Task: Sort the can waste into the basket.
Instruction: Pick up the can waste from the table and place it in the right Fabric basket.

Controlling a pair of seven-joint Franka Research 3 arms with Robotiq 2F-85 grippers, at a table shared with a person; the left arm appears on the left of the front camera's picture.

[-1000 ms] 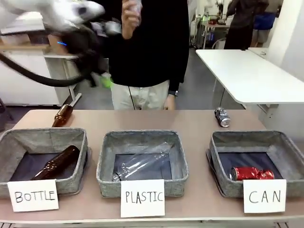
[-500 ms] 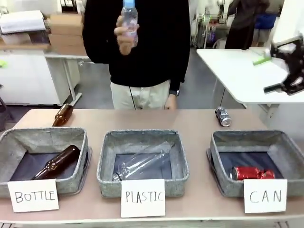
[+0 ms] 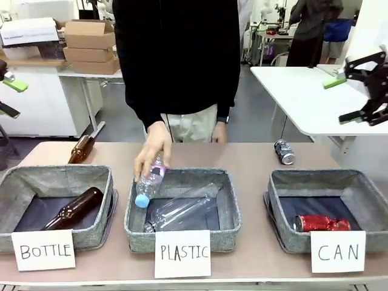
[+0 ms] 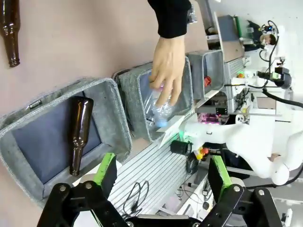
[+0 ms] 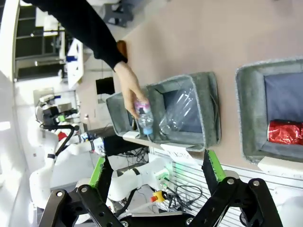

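Near edge of desk [image 3: 248, 159]: 3 white signs, robot's L to R: BOTTLE sign [image 3: 43, 250], PLASTIC sign [image 3: 182, 253], CAN sign [image 3: 337, 251]. Directly behind each, 1 grey woven basket. BOTTLE basket [image 3: 57, 173]: 1 brown glass bottle [image 3: 73, 208], lying diagonal. PLASTIC basket [image 3: 182, 176]: 1 clear crushed bottle [image 3: 182, 209], lying flat; at its L rim a person's hand [image 3: 153, 148] holds a blue-capped plastic bottle [image 3: 148, 180], cap down, tilted. CAN basket [image 3: 330, 176]: 1 red can [image 3: 321, 222], dented, on its side at the front of the dark lining. Silver can [image 3: 284, 150]: outside the basket, on bare desk beyond its far L corner, near the far edge. 2nd brown bottle [image 3: 80, 147]: on desk beyond the BOTTLE basket. Left pincer [image 4: 161, 170]: raised at far L, off the desk, fingers spread, nothing betw. them. Right pincer [image 3: 339, 99]: raised at far R, above and beyond the CAN basket, well apart from both cans, fingers spread, nothing betw. them.
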